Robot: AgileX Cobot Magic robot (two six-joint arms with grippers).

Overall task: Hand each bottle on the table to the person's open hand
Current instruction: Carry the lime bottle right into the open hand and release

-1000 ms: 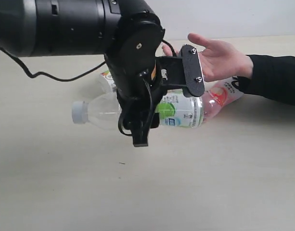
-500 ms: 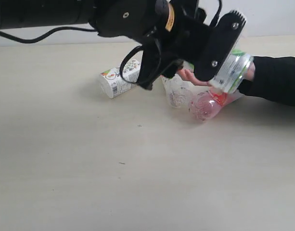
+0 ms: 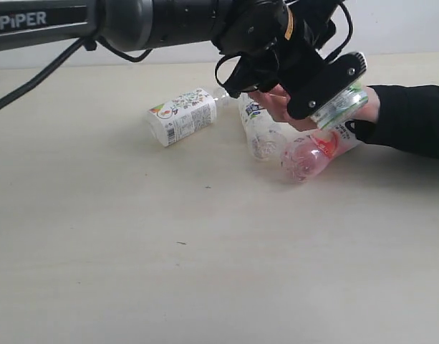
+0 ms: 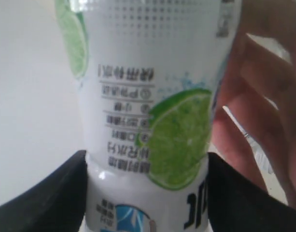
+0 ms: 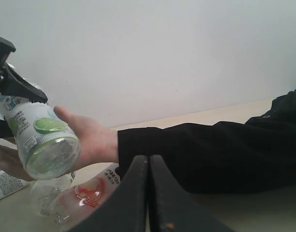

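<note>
Nearest the exterior camera, the surface point(image 3: 205, 272) lay bare apart from a few dark specks.

Further back, three bottles lay on their sides, close together:
- The pink bottle point(image 3: 309, 154) lay just below the person's forearm, with its base toward the camera.
- The slim blue-labelled bottle point(image 3: 259, 133) lay just beside it.
- The white fruit-print bottle point(image 3: 180, 116) lay to the left, near the slim bottle's neck.

Above these, the left gripper point(image 3: 334, 93) was clamped across the labelled midsection of the lime-label bottle point(image 3: 342, 107). It held the bottle in the air against the person's open hand point(image 3: 278, 109). In the left wrist view, one finger sat on each flank of the label and the palm was directly beside the bottle. Whether the hand had closed on it could not be determined.

The right gripper point(image 5: 148, 188) was clenched with nothing between its fingers. It was low over the surface and well apart from the handover.

Handling assessment:
- All four bottles appeared to be thin clear plastic. The held one looked empty through its base, so it was probably light.
- The walls would likely dent under heavy pressure.
- The glossy labels could slip in the grip.
- The best hold was judged to be across the label band at mid-body, where the wall is widest and straightest.
- The neck and the rounded base should be avoided.
</note>
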